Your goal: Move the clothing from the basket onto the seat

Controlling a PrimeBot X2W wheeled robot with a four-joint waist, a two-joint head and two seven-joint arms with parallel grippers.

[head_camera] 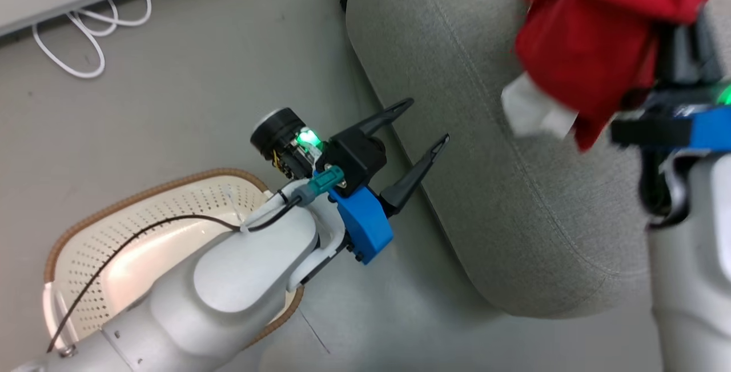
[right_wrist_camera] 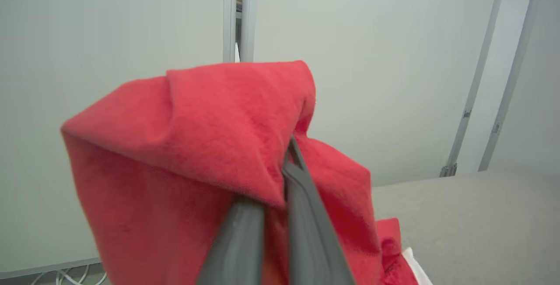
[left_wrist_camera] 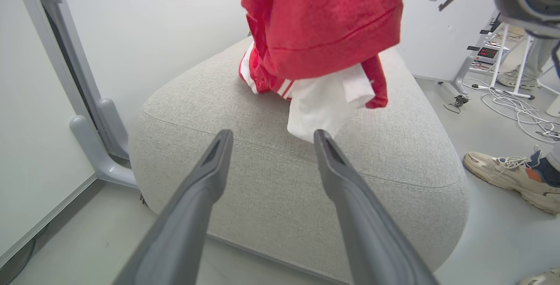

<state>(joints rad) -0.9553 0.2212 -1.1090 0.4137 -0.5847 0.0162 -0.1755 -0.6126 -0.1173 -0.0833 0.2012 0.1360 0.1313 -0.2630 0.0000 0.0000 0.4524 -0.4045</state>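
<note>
Front of the seat (left_wrist_camera: 262,215) bare ahead of the left gripper (left_wrist_camera: 272,134), clothing (left_wrist_camera: 323,26) hanging over its middle, a person's shoe (left_wrist_camera: 507,175) and cables (left_wrist_camera: 516,110) beside it, grey frame foot (left_wrist_camera: 98,158) opposite

Grey floor (head_camera: 188,103) under basket (head_camera: 188,200), seat (head_camera: 502,200), white cables (head_camera: 85,35)

Clothing (head_camera: 588,46) over seat (head_camera: 485,200), basket (head_camera: 188,198) left

No readable words, brands or labels anywhere. Red glowing digits on a small dark display (left_wrist_camera: 487,52) among the equipment at the upper right of the left wrist view, too small to make out.
</note>
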